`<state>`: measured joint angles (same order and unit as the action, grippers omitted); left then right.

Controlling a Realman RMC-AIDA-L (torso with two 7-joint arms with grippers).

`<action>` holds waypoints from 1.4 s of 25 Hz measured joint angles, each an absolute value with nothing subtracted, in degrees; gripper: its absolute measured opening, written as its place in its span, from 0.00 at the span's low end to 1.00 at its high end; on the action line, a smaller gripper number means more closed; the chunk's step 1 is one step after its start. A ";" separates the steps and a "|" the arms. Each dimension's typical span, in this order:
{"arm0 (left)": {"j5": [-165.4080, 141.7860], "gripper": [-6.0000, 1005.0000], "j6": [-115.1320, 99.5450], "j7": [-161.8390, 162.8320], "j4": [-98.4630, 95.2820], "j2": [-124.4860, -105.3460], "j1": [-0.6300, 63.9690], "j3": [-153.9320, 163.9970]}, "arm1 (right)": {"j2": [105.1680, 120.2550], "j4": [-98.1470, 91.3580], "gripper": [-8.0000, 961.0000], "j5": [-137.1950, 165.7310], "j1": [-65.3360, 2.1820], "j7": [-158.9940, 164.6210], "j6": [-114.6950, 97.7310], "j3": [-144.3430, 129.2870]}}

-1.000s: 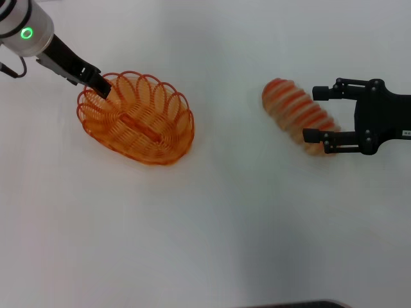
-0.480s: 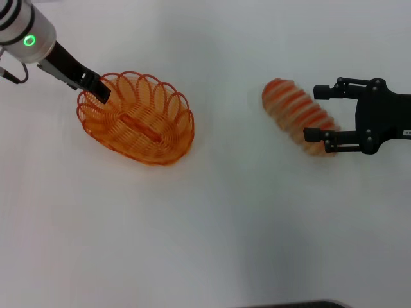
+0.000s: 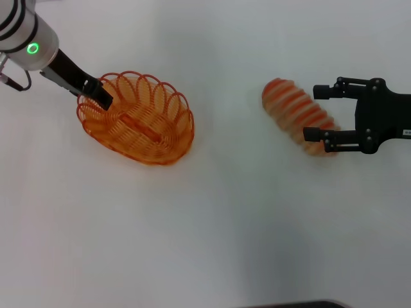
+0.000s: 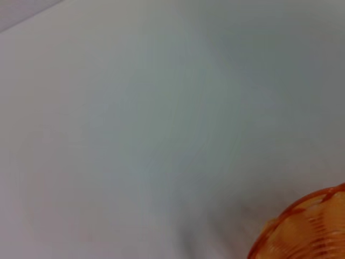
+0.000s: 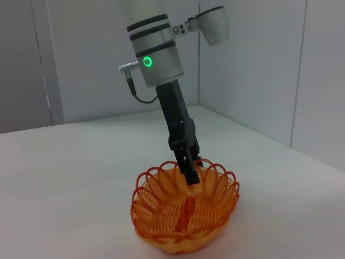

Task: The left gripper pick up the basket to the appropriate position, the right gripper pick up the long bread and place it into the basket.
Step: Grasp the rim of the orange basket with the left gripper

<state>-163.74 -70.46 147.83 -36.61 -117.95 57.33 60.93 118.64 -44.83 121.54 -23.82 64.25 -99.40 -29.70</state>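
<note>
Open right gripper (image 3: 316,113) jaws hover above long bread (image 3: 299,116).

Basket (image 3: 136,119) at left on table (image 3: 212,237), long bread (image 3: 297,115) well apart at right

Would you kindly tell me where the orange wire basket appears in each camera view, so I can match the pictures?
Head view: the basket sits left of centre on the white table.
Left wrist view: only a rim arc shows, at the picture's lower right corner.
Right wrist view: the whole basket lies bottom centre.
Shared landmark: the left gripper at its rim, hidden from its own wrist camera.
</note>
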 joint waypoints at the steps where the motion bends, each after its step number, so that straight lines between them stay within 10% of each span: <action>1: -163.74 0.62 -70.46 147.83 -36.49 -117.98 57.33 60.93 | 118.65 -44.83 0.85 121.54 -23.82 64.25 -99.40 -29.70; 12: -163.36 0.58 -70.63 147.83 -36.09 -118.04 57.26 60.15 | 118.65 -44.75 0.85 121.55 -23.74 64.14 -99.40 -29.70; 23: -163.27 0.19 -70.30 147.83 -36.31 -118.04 57.27 60.07 | 118.65 -44.64 0.85 121.55 -23.58 64.08 -99.40 -29.70; 35: -163.20 0.13 -73.63 144.77 -38.28 -117.58 56.88 51.37 | 118.65 -44.70 0.86 121.54 -23.63 64.18 -99.47 -29.70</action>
